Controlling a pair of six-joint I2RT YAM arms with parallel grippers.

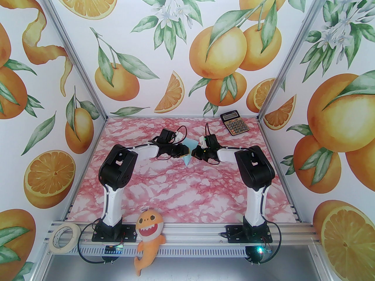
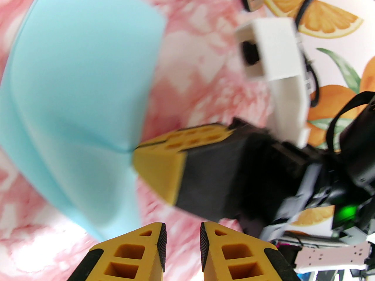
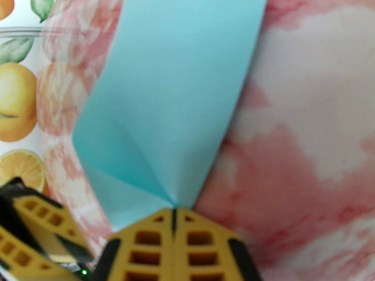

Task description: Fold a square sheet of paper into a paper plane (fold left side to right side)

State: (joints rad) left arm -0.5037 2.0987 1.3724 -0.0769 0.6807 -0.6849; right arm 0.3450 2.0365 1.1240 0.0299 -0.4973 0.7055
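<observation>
Robot lab test cell, aluminium frame posts (image 1: 74, 54) and orange-print wall panels (image 1: 181, 25) around the left arm (image 1: 117, 168) and right arm (image 1: 255, 168), pink marble-print tabletop (image 1: 181, 192) beneath, slotted rail (image 1: 190, 233) under their bases, tape roll (image 1: 54, 240) and plush shark (image 1: 148, 227) beside the left base.

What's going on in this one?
Two robot arms meet over the middle of the pink marbled table, working a square sheet of paper. The right gripper is shut on one edge of the pale blue sheet, which puckers at the pinch. The left gripper sits right beside it, fingers slightly apart with nothing between them. The sheet is bent and no plane shape has formed yet. A calculator lies at the far right.
</observation>
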